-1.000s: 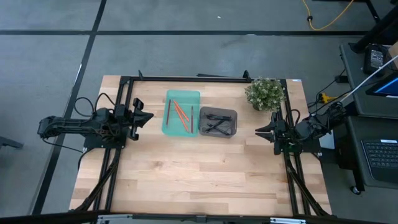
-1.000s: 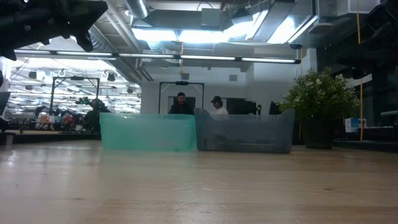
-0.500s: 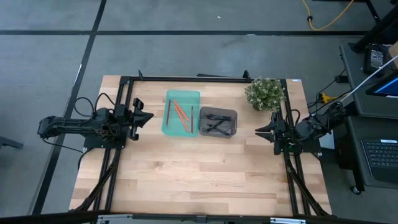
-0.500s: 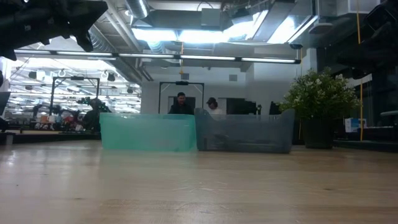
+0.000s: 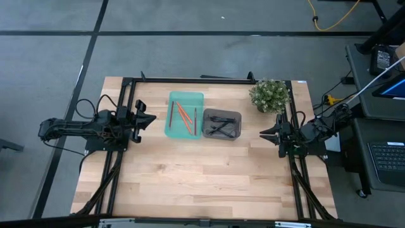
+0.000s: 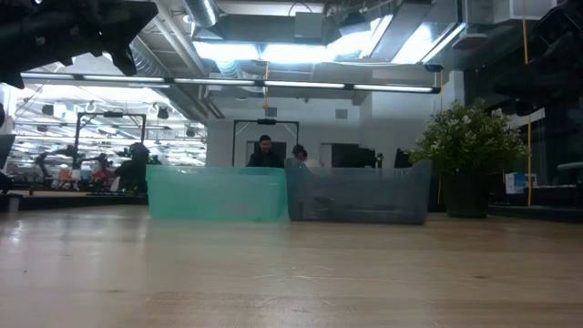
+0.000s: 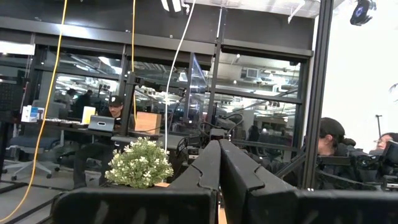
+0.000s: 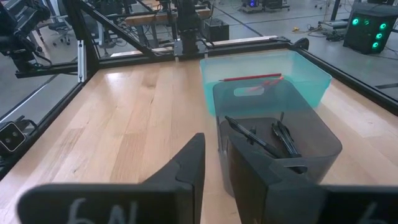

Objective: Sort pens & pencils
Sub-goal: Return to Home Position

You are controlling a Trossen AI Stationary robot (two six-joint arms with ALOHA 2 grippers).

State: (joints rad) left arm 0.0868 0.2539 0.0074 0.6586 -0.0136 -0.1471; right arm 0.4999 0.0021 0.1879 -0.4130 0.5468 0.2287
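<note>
Now all the pens and pencils lie inside the 2 trays, which stand side by side and touching at the far middle of the bench (image 5: pixel 190 180). The orange and red pencils (image 5: pixel 181 114) are in the teal tray (image 5: pixel 187 94). From above I count 4 of them, lying roughly lengthwise on its floor. The black pens (image 5: pixel 221 126) are in the grey tray (image 5: pixel 222 112), crossed over each other in a small heap, so I cannot tell their number.

The left hand (image 5: pixel 150 118) hangs over the left side of the bench, pointing toward the teal tray and apart from it. Its 2 fingers (image 7: pixel 210 165) are pressed together along their length and hold nothing. The right hand (image 5: pixel 264 133) hangs over the right side, pointing toward the grey tray, also apart from it. Its fingers (image 8: pixel 186 162) show a narrow gap with bare wood between them, so it is only a little open, and it is empty.

A potted plant (image 5: pixel 269 95) stands at the far right corner of the bench, near the right arm.
</note>
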